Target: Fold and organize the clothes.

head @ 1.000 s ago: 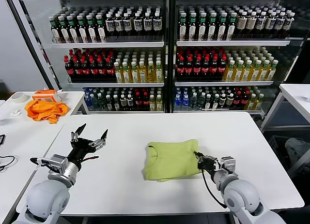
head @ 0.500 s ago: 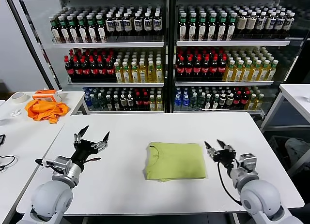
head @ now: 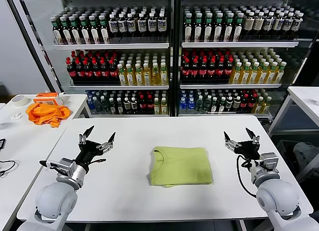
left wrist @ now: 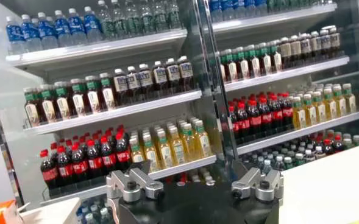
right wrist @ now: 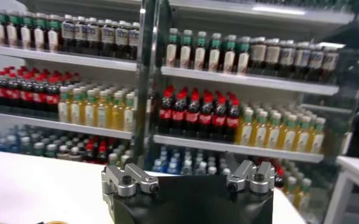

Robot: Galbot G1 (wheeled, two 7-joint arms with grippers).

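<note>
The light yellow-green shirt (head: 180,166) lies folded into a neat rectangle in the middle of the white table (head: 134,196), collar toward the left. My left gripper (head: 99,136) is open and empty, raised above the table to the left of the shirt. My right gripper (head: 241,136) is open and empty, raised to the right of the shirt and well clear of it. Both wrist views face the drink shelves and show no shirt.
Shelves of bottles (head: 169,56) stand behind the table. A side table at the left holds a bright orange cloth (head: 47,114), an orange box (head: 46,97) and a tape roll (head: 19,100). Another white table (head: 304,99) stands at the right.
My right gripper let go of the shirt's right edge, opened, and lifted up and away to the right. The shirt settled flat. My left gripper sank slightly.
</note>
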